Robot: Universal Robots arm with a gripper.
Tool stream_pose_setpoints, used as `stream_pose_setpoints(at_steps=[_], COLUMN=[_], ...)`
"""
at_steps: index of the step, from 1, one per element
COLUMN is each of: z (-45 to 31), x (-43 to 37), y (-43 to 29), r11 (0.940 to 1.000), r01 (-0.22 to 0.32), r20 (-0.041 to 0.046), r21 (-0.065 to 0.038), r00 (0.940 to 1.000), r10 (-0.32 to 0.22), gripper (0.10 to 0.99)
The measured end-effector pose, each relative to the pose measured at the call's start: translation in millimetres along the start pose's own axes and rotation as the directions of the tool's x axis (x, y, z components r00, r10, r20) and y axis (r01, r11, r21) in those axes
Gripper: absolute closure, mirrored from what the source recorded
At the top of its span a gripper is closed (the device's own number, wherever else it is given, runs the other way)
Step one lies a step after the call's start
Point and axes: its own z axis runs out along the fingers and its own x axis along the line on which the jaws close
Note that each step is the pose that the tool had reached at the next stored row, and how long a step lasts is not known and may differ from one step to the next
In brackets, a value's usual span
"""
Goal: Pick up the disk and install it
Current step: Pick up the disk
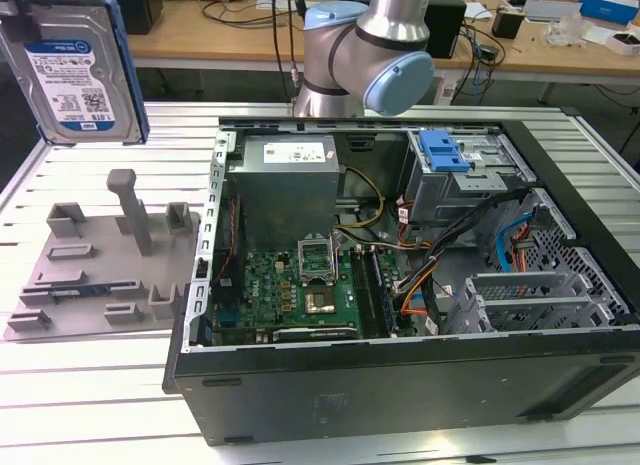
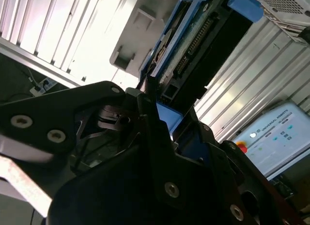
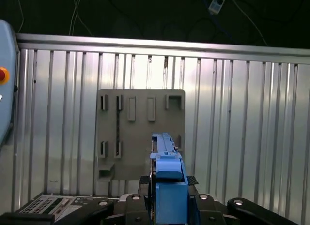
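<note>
One claw point(image 3: 167, 205) clamped on disk point(image 1: 75, 70) at its blue carrier edge. Disk is held aloft, approx. upright, above grey fixture point(image 1: 90, 265) on bench point(image 1: 80, 405), apart from open PC case point(image 1: 400, 385).

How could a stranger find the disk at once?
To the exterior view's left of the open computer case lies a grey plate. The disk is held above it. Unlike the plate, it is silver with a blue frame.

the disk point(image 1: 75, 70) upright, aloft; blue-framed
</note>
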Motion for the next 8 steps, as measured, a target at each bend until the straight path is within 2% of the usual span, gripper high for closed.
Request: stream_pose_setpoints(at_steps=[4,8], z=[-0.5,-1.2], x=[4.8,10.7], y=[-10.5,-27.7], r11=[1.0,1.0], r01=[0.0,0.001], r20=[-0.0025,-0.0037], r21=[0.0,0.0], r00=[1.0,1.0], r10=[0.0,-0.001], gripper=[0.718,0.718])
